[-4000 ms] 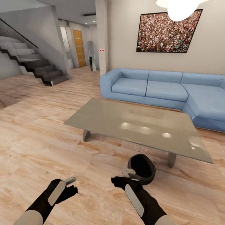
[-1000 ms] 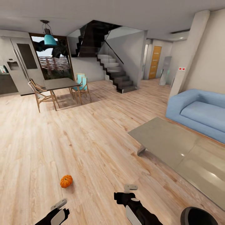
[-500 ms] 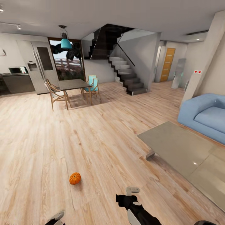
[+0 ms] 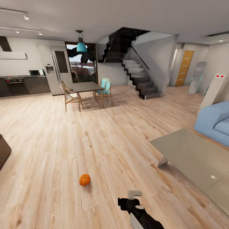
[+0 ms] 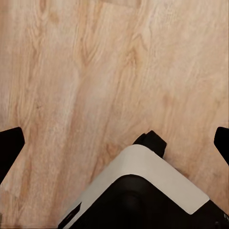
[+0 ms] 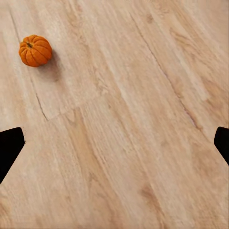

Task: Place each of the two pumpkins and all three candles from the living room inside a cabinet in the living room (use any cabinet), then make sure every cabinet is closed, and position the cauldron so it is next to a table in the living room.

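The pale plank wooden floor is spreading wide, with the low grey-topped table lying at three o'clock. One small ribbed orange pumpkin is sitting on the floor at about eleven o'clock of the right tool, well apart. That tool is gaping wide and carrying nothing; the left tool likewise. The base should be rolling closer, squaring on the pumpkin before lowering.

1. The right arm is reaching forward low at the near edge of the head view, its black-and-white forearm angling up to the right gripper.
2. Its fingertips are sitting wide apart, empty.
3. The left gripper is likewise spreading open, pointing downward.
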